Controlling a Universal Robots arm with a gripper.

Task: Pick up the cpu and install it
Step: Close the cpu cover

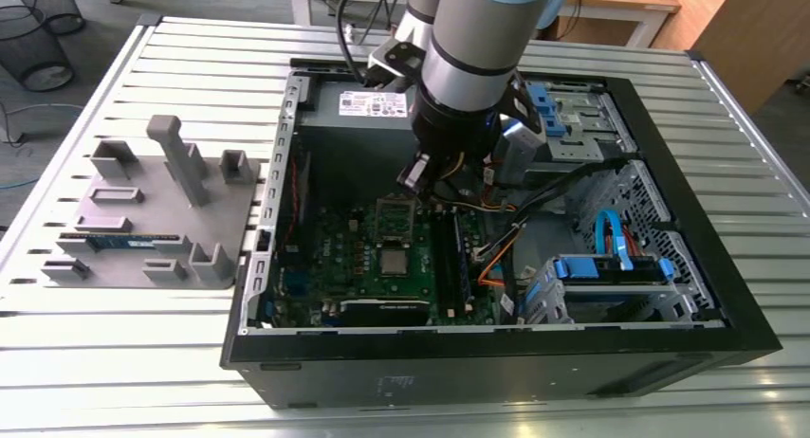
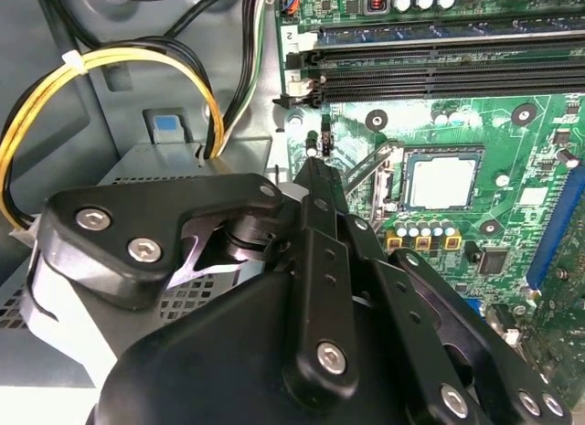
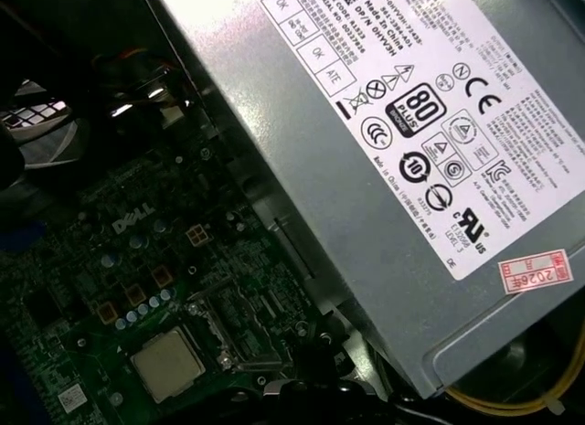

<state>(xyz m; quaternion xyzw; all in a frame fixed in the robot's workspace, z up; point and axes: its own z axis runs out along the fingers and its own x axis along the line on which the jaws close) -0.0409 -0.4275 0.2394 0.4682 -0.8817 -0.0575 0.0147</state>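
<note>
On the desk (image 1: 127, 362), a grey fixture plate (image 1: 152, 210) lies at 9 o'clock of the open case (image 1: 506, 348). Inside, the hand (image 1: 428, 184) hangs above the board (image 1: 317, 277); it is clenched, with nothing in it. The cpu (image 1: 396, 261) lies in its socket, at 6 o'clock of the hand, apart from it.

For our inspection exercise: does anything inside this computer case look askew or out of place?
Nothing stands out. The cpu lies flat and square in its socket; the retention frame beside it stands open.
</note>
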